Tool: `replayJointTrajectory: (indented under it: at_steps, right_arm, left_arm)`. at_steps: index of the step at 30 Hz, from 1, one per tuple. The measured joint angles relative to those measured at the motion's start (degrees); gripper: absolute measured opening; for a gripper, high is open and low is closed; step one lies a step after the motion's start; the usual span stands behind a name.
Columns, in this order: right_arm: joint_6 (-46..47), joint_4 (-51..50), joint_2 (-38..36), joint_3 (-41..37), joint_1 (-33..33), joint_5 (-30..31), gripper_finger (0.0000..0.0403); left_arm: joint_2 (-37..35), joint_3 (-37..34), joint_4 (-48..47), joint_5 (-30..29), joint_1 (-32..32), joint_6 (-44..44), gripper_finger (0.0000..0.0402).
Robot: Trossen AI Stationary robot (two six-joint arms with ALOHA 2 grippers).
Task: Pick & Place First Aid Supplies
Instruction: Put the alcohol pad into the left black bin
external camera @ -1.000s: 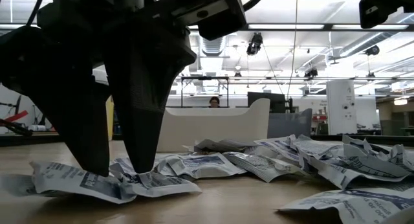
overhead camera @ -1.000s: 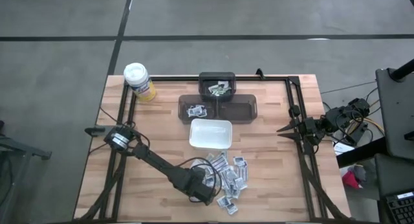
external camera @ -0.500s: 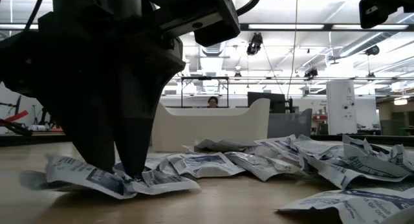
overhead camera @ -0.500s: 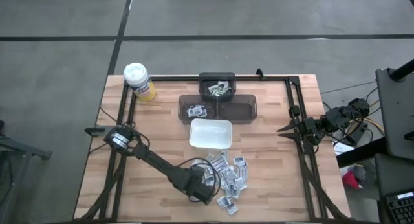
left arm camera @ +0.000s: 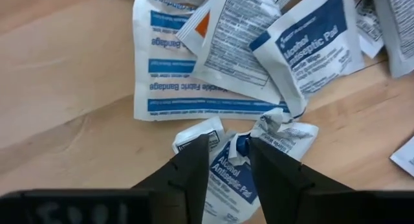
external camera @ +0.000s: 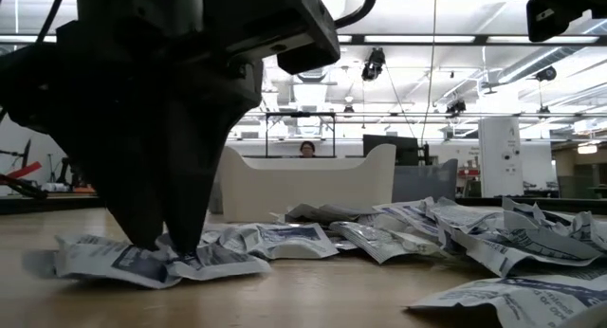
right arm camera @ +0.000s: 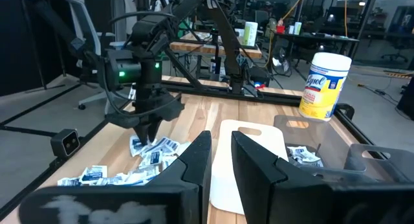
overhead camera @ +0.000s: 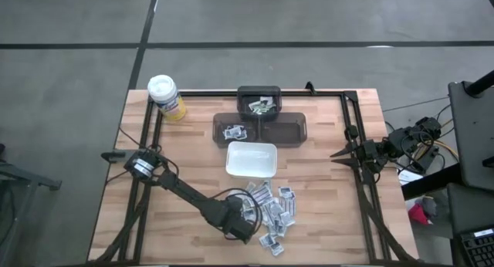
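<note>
Lots of small flat packets [overhead camera: 272, 209] lie in a messy pile on the wooden desk [overhead camera: 324, 213], some on top of others. They are white and grey with blue print; one [left arm camera: 202, 23] has an orange corner. One crumpled packet [left arm camera: 226, 175] with a blue label lies between two dark fingers, not yet pinched. A long white one [left arm camera: 187, 81] with blue stripes lies flat just beside it.

white packets [left arm camera: 226, 49], blue print
</note>
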Motion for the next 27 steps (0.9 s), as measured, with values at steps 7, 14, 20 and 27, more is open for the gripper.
replayJointTrajectory:
  at_steps: [7, 14, 20, 27]
  right_arm:
    - [0.0, 0.0, 0.0, 0.0, 0.0, 0.0, 0.0059]
    - [0.0, 0.0, 0.0, 0.0, 0.0, 0.0, 0.0059]
    - [0.0, 0.0, 0.0, 0.0, 0.0, 0.0, 0.0059]
    - [0.0, 0.0, 0.0, 0.0, 0.0, 0.0, 0.0059]
  left_arm:
    - [0.0, 0.3, 0.2, -0.9, 0.0, 0.0, 0.0125]
    - [0.0, 0.2, 0.2, -1.3, 0.0, 0.1, 0.0125]
    - [0.0, 0.0, 0.3, -1.3, 0.0, 0.1, 0.0125]
    - [0.0, 0.0, 0.6, -1.3, 0.0, 0.1, 0.0125]
